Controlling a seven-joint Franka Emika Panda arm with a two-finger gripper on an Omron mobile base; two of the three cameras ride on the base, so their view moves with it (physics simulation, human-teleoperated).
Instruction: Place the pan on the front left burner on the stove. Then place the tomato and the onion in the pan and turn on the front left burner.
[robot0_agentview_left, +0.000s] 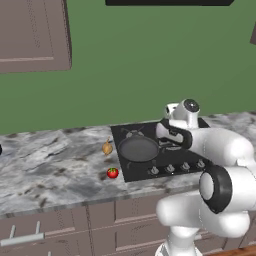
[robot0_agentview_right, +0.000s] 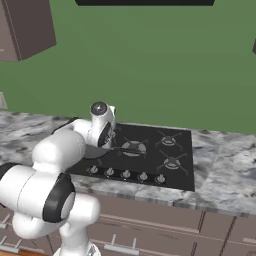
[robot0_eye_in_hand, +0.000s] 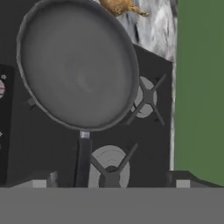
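Your gripper (robot0_eye_in_hand: 111, 183) stands spread wide with nothing between its fingertips, poised above the pan's handle (robot0_eye_in_hand: 82, 159), which runs between them in the hand view. You can see the marbled grey counter (robot0_agentview_left: 45, 160) carrying the black stove (robot0_agentview_left: 160, 150), with silver knobs (robot0_agentview_left: 170, 169) lined along its near edge. You have the pan (robot0_agentview_left: 138, 148) sitting on the front left burner, its dark round bowl covering that grate, its handle pointing right toward the arm. Off the stove's left edge, you find the onion (robot0_agentview_left: 107, 147) on the counter just beside the pan's rim. Nearer to you, the tomato (robot0_agentview_left: 113, 173) rests on the counter by the stove's front left corner.
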